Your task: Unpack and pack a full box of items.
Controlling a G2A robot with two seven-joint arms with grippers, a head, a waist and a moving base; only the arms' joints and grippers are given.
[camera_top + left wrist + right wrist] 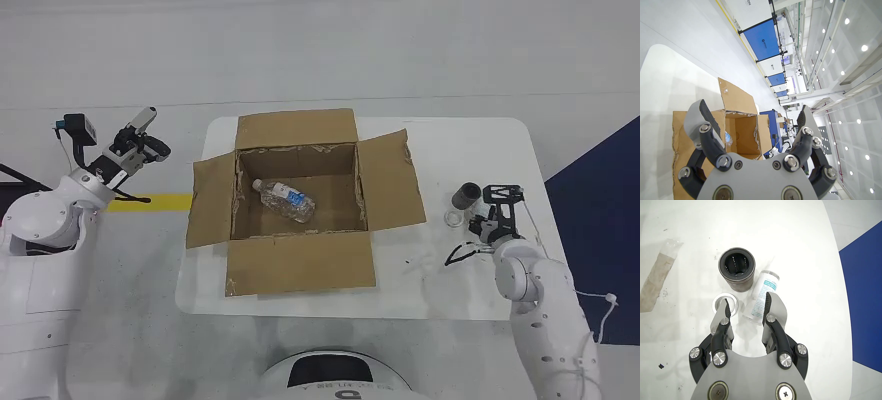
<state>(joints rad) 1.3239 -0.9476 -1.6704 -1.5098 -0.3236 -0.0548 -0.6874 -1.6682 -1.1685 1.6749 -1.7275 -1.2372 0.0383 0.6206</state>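
One white bottle on its side, just beside the spread right end effector.

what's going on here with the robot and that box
A two-armed robot is working on an open cardboard box on a white table. One clear plastic bottle lies inside the box. Out on the table stand a dark metal cylinder and a small silver ring, with a small white bottle lying beside them. The right gripper hangs open over that white bottle, gripping nothing. The left gripper is open and empty, off the table's other side.
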